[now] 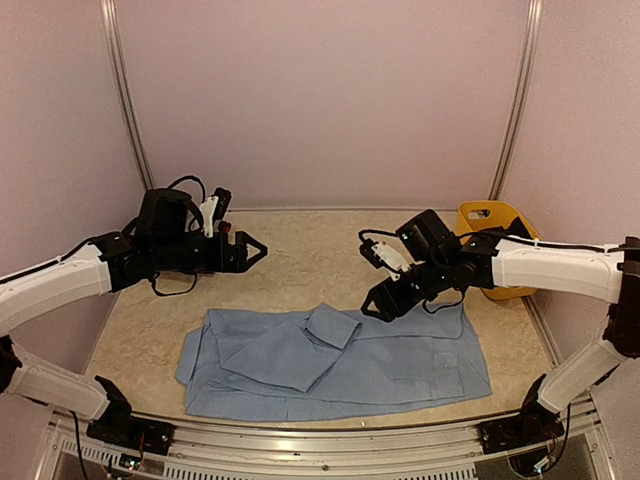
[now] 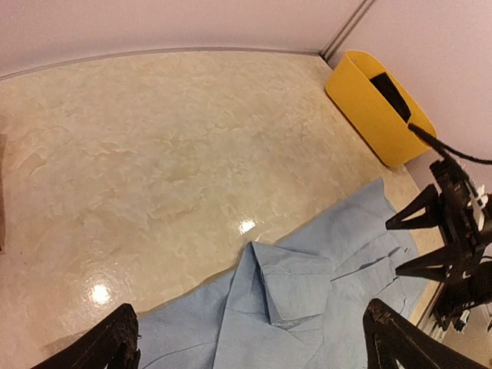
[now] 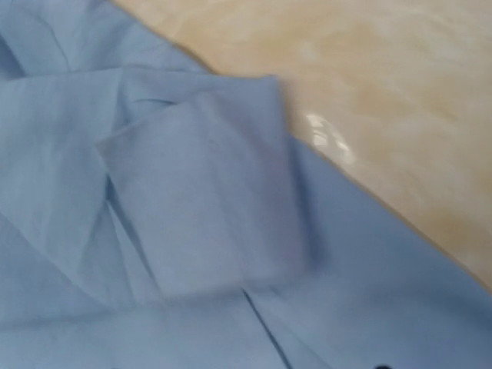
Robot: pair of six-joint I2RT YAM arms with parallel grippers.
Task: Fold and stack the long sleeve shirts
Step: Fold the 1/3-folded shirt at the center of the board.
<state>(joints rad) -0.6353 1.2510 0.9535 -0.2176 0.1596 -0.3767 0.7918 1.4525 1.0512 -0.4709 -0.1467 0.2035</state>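
Near edge: light blue collared cloth shirt [image 1: 400, 365] lies flat at lower centre, with one sleeve end [image 1: 332, 325] folded onto it.
Right wrist view: blurred close-up of that sleeve end, shirt and tabletop around it.
Left wrist view: right gripper [image 2: 392, 247] has its jaws apart and grasps nothing, over the shirt's edge.
Left gripper [image 1: 255, 250]: spread wide and empty, above the bare beige marbled tabletop [image 1: 320, 250].
Far right: yellow plastic basket [image 1: 495, 215], apart from the shirt.

We note enclosed booth. Back wall [image 1: 320, 100] plain pale lilac, upper centre of top view; left wall [image 1: 50, 120] and right wall [image 1: 590, 100] same colour at frame edges. Left post [image 1: 127, 100] and right post [image 1: 515, 100], metal, at back corners. Worktop [image 1: 320, 250] beige, marbled, glossy, mid-frame. We spot glare spots [image 2: 246, 226] on it in left wrist view. Yellow basket [image 1: 500, 222] at worktop's right edge, by right wall. Ribbed metal rail [image 1: 320, 458] along bottom edge.
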